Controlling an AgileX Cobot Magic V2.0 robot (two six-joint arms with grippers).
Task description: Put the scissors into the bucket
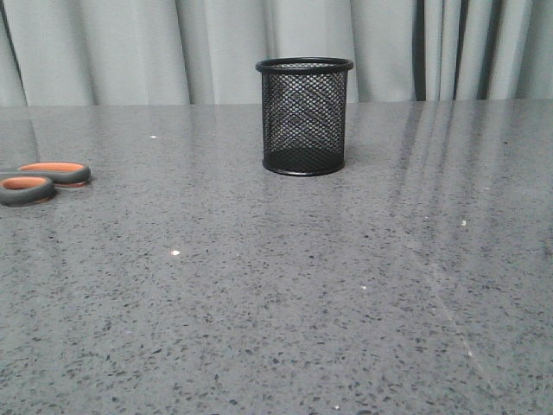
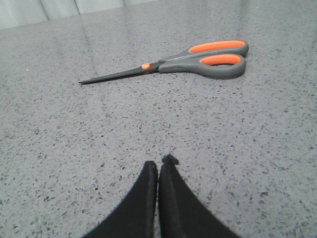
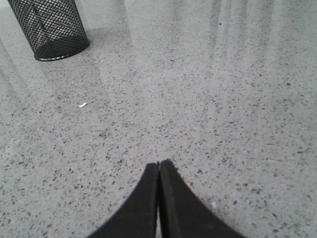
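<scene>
The scissors (image 2: 188, 58) are laid flat on the grey table (image 1: 276, 303), closed, at its left edge in the front view, well apart from the bucket (image 1: 304, 117), which is stood upright near the middle back. Nothing is held: the left gripper (image 2: 158, 171) is pressed closed and empty, pointed toward the scissors, probably because that arm is nearer them. The right gripper (image 3: 158, 168) is likewise closed and empty, with the bucket off to one side. In the front view only the handle loops are shown; the blades are cut off, and neither arm is seen there.
</scene>
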